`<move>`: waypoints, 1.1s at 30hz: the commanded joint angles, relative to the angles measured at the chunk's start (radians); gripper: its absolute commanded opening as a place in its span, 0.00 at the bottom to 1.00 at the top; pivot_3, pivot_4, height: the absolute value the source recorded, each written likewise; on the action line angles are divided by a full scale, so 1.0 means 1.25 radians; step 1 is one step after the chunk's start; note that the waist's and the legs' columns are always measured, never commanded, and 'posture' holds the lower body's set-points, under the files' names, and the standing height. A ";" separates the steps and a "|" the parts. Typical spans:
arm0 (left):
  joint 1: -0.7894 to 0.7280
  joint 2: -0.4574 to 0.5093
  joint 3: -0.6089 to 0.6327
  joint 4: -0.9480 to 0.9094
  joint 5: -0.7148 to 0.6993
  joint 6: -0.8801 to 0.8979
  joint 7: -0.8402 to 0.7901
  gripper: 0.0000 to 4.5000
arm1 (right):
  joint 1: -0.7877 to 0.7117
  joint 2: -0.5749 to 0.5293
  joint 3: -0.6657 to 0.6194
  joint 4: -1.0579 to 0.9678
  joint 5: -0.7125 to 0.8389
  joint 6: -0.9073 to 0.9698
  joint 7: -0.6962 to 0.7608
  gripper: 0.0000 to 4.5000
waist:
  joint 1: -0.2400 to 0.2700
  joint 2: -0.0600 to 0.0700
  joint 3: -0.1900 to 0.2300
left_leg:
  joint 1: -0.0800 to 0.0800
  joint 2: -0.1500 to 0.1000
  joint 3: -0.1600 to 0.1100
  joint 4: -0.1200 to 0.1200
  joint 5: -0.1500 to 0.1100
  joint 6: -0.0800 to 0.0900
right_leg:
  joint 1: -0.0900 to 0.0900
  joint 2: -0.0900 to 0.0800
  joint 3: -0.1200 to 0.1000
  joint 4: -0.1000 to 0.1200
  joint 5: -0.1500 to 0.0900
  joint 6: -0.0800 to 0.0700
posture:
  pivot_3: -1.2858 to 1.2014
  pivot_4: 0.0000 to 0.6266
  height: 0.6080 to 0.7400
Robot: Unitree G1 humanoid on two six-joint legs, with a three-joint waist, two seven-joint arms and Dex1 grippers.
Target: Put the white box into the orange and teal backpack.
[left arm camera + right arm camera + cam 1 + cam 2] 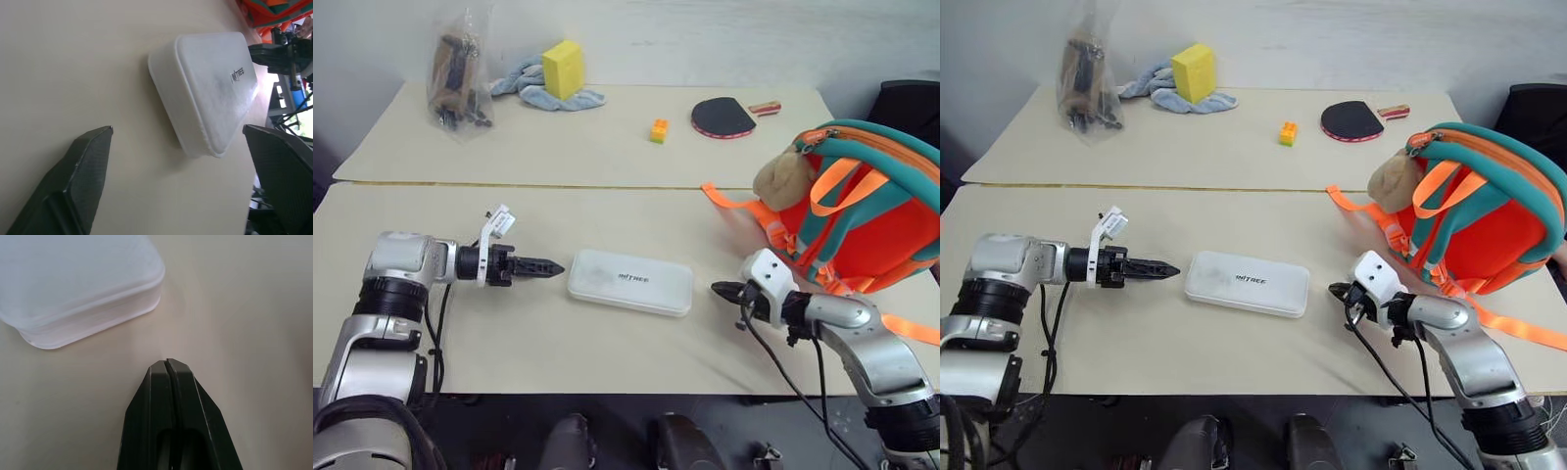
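On the far beige table (607, 147) stand a clear plastic bag of dark items (458, 73), a yellow sponge block (564, 69) on a crumpled blue cloth (533, 88), a small orange-yellow toy brick (659, 130), and a black table-tennis paddle (724, 117).

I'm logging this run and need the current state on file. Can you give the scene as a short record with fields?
box: white box flat on the near table, untouched
backpack: orange and teal backpack upright at the table's right end
left gripper: open, aimed at the box's left end
right gripper: shut, just off the box's right end
step done: none yet
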 commanded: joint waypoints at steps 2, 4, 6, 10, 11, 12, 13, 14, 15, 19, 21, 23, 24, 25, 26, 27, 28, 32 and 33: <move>-0.038 -0.060 -0.082 0.080 0.035 0.008 -0.043 0.99 | -0.004 0.000 0.007 -0.023 -0.002 -0.013 0.008 0.00 | 0.006 0.000 0.000 | 0.000 0.000 0.000 0.000 0.000 0.000 | 0.000 0.000 0.000 0.000 0.000 0.000 | 0.52 0.24 1.00; -0.054 -0.096 -0.106 0.108 0.053 -0.009 -0.052 0.99 | 0.001 0.005 0.020 -0.033 -0.004 -0.012 0.009 0.00 | 0.009 0.000 0.000 | 0.000 -0.001 0.000 0.001 0.000 0.000 | 0.001 -0.001 0.000 0.000 0.000 0.000 | 0.52 0.24 1.00; -0.064 -0.131 -0.128 0.124 0.073 -0.027 -0.057 0.99 | 0.004 0.010 0.032 -0.040 -0.008 -0.009 0.004 0.00 | 0.010 0.000 0.000 | 0.000 -0.001 0.000 0.001 0.000 0.001 | 0.001 -0.002 -0.001 0.000 0.000 0.000 | 0.52 0.24 1.00; -0.091 -0.192 -0.137 0.172 0.098 -0.042 -0.064 0.99 | 0.008 0.021 0.050 -0.047 -0.017 -0.006 -0.007 0.00 | 0.015 0.000 0.000 | 0.000 -0.005 -0.001 0.001 0.000 0.003 | 0.002 -0.005 -0.001 0.000 0.000 0.000 | 0.52 0.24 1.00; -0.098 -0.204 -0.138 0.181 0.102 -0.045 -0.070 0.99 | 0.010 0.022 0.053 -0.050 -0.018 -0.005 -0.008 0.00 | 0.015 0.000 0.000 | 0.000 -0.005 -0.001 0.001 0.001 0.003 | 0.002 -0.006 -0.001 0.000 0.000 0.000 | 0.52 0.24 1.00; -0.104 -0.214 -0.140 0.186 0.104 -0.043 -0.076 0.99 | 0.013 0.024 0.054 -0.052 -0.019 -0.004 -0.010 0.00 | 0.015 0.000 -0.001 | 0.000 -0.006 -0.001 0.001 0.001 0.004 | 0.002 -0.006 -0.002 0.000 0.000 0.000 | 0.52 0.24 1.00; -0.106 -0.221 -0.145 0.187 0.105 -0.042 -0.086 0.99 | 0.015 0.026 0.054 -0.054 -0.019 -0.002 -0.012 0.00 | 0.016 0.000 -0.001 | 0.000 -0.006 -0.001 0.001 0.001 0.004 | 0.002 -0.007 -0.002 0.000 0.000 0.000 | 0.52 0.24 1.00; -0.107 -0.226 -0.149 0.185 0.108 -0.043 -0.096 0.99 | 0.018 0.027 0.052 -0.055 -0.020 0.000 -0.015 0.00 | 0.016 0.000 -0.001 | 0.000 -0.007 -0.001 0.001 0.001 0.004 | 0.002 -0.007 -0.002 0.000 0.000 0.000 | 0.52 0.24 1.00; -0.108 -0.230 -0.150 0.186 0.110 -0.044 -0.103 0.99 | 0.023 0.028 0.050 -0.057 -0.021 0.000 -0.018 0.00 | 0.016 0.000 -0.001 | 0.000 -0.007 -0.001 0.001 0.001 0.004 | 0.002 -0.007 -0.002 0.000 0.000 0.000 | 0.52 0.24 1.00; -0.119 -0.236 -0.145 0.205 0.116 -0.049 -0.126 0.99 | 0.043 0.027 0.042 -0.067 -0.022 -0.001 -0.026 0.00 | 0.015 0.000 -0.001 | 0.000 -0.007 -0.001 0.000 0.001 0.004 | 0.002 -0.007 -0.002 0.000 0.000 0.000 | 0.52 0.24 1.00; -0.127 -0.240 -0.137 0.218 0.117 -0.053 -0.132 0.99 | 0.051 0.026 0.040 -0.070 -0.022 -0.002 -0.029 0.00 | 0.014 0.000 -0.001 | 0.000 -0.007 -0.001 0.000 0.001 0.004 | 0.002 -0.007 -0.002 0.000 0.000 0.000 | 0.52 0.24 1.00; -0.138 -0.243 -0.125 0.231 0.114 -0.055 -0.139 0.95 | 0.062 0.027 0.039 -0.075 -0.023 -0.005 -0.033 0.00 | 0.014 0.000 -0.001 | 0.000 -0.007 -0.001 0.000 0.001 0.004 | 0.002 -0.007 -0.002 0.000 0.000 0.000 | 0.52 0.24 1.00; -0.141 -0.242 -0.122 0.229 0.110 -0.056 -0.150 0.91 | 0.067 0.026 0.038 -0.077 -0.024 -0.006 -0.035 0.00 | 0.014 0.000 -0.001 | 0.000 -0.007 -0.001 0.000 0.001 0.004 | 0.002 -0.007 -0.002 0.000 0.000 0.000 | 0.52 0.24 1.00; -0.142 -0.241 -0.120 0.228 0.108 -0.058 -0.159 0.86 | 0.071 0.026 0.038 -0.078 -0.025 -0.007 -0.037 0.00 | 0.014 0.000 -0.001 | 0.000 -0.007 -0.001 0.000 0.001 0.004 | 0.002 -0.007 -0.002 0.000 0.000 0.000 | 0.52 0.24 1.00; -0.141 -0.235 -0.117 0.217 0.099 -0.057 -0.178 0.80 | 0.080 0.023 0.037 -0.082 -0.027 -0.008 -0.039 0.00 | 0.012 0.000 -0.001 | 0.000 -0.007 -0.001 0.000 0.001 0.004 | 0.002 -0.007 -0.002 0.000 0.000 0.001 | 0.52 0.24 1.00; -0.140 -0.229 -0.117 0.207 0.093 -0.051 -0.199 0.75 | 0.090 0.020 0.036 -0.087 -0.028 -0.009 -0.040 0.00 | 0.010 0.000 0.000 | -0.001 -0.007 -0.001 0.000 0.001 0.004 | 0.001 -0.007 -0.002 0.000 0.000 0.000 | 0.52 0.24 1.00; -0.138 -0.225 -0.117 0.200 0.088 -0.048 -0.214 0.67 | 0.097 0.018 0.035 -0.091 -0.029 -0.010 -0.040 0.00 | 0.007 0.000 0.000 | -0.001 -0.007 -0.001 0.000 0.001 0.004 | 0.001 -0.007 -0.002 0.000 0.000 0.000 | 0.52 0.24 1.00; -0.132 -0.217 -0.099 0.177 0.055 -0.022 -0.241 0.42 | 0.123 0.018 0.019 -0.120 -0.026 -0.005 -0.052 0.00 | 0.006 0.000 0.000 | -0.002 -0.006 -0.002 0.000 0.001 0.004 | 0.000 -0.007 -0.003 0.000 0.000 0.001 | 0.52 0.24 1.00; -0.131 -0.216 -0.092 0.171 0.043 -0.016 -0.238 0.36 | 0.129 0.018 0.013 -0.130 -0.025 -0.001 -0.057 0.00 | 0.006 0.000 0.000 | -0.002 -0.006 -0.002 0.000 0.001 0.004 | 0.000 -0.007 -0.003 0.000 0.000 0.001 | 0.52 0.24 1.00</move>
